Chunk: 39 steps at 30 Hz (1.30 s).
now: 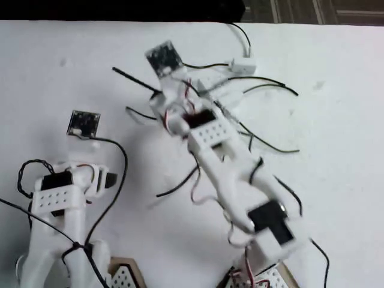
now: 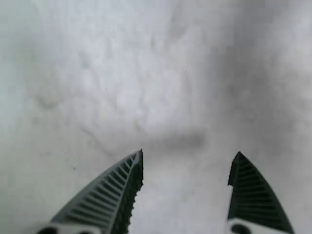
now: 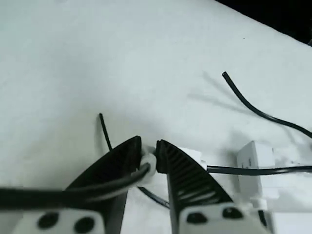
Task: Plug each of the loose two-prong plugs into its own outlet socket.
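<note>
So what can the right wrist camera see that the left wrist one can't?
The right wrist view has, and the left lacks: the right gripper shut on a small white plug, a white outlet block near it, and a loose black cable further off. The left wrist view has instead: the left gripper, open and holding nothing, with a faint shadow beyond it. Shared: the white table under each gripper.

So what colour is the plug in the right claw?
The plug is white, on a black cable; the right wrist view shows it best.
</note>
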Tool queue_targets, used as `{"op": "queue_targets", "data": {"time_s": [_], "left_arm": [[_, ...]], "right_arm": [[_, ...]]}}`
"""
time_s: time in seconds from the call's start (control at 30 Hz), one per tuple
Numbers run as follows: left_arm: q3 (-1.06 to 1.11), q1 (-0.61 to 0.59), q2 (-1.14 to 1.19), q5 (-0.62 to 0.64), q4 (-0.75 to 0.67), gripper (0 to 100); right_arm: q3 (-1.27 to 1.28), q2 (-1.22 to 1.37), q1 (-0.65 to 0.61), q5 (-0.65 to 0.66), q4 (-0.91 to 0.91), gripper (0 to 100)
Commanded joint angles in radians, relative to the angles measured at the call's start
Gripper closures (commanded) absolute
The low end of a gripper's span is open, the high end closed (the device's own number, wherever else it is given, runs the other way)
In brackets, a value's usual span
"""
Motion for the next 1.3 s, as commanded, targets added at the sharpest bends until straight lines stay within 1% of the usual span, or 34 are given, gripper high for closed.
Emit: {"op": "queue_targets", "data": {"time_s": [0.0, 0.1, 0.13, 0.27, 0.33, 0.6, 0.7, 0.73, 0.8, 0.87, 1.0, 1.13, 1.27], "left_arm": [[-0.008, -0.010, -0.028, -0.009, -0.017, 71], [-0.006, -0.010, -0.028, -0.009, -0.017, 71], [-0.006, -0.010, -0.028, -0.009, -0.017, 71], [-0.006, -0.010, -0.028, -0.009, -0.017, 71], [-0.006, -0.010, -0.028, -0.009, -0.017, 71], [-0.006, -0.010, -0.028, -0.011, -0.017, 71], [-0.006, -0.010, -0.028, -0.011, -0.017, 71], [-0.006, -0.010, -0.028, -0.011, -0.017, 71], [-0.006, -0.010, -0.028, -0.011, -0.017, 71], [-0.006, -0.010, -0.028, -0.011, -0.017, 71], [-0.006, -0.010, -0.028, -0.011, -0.017, 71], [-0.005, -0.010, -0.028, -0.011, -0.017, 71], [-0.005, -0.010, -0.028, -0.011, -0.017, 71]], "right_arm": [[-0.219, 0.145, 0.021, 0.003, -0.005, 98.1], [-0.316, 0.265, 0.022, 0.006, 0.013, 97.8], [-0.339, 0.286, 0.022, 0.006, 0.048, 96.3], [-0.408, 0.280, 0.016, 0.002, 0.255, 79.3], [-0.437, 0.232, 0.016, 0.006, 0.358, 75.0], [-0.448, -0.104, 0.079, 0.006, 0.702, 81.3], [-0.446, -0.199, 0.114, 0.011, 0.839, 81.5], [-0.440, -0.222, 0.124, 0.031, 0.883, 81.5], [-0.400, -0.266, 0.130, 0.127, 0.952, 81.5], [-0.338, -0.311, 0.131, 0.252, 1.009, 81.7], [-0.127, -0.392, 0.156, 0.552, 1.018, 81.6], [0.106, -0.424, 0.202, 0.839, 0.903, 81.6], [0.308, -0.423, 0.231, 1.040, 0.717, 81.5]]}}
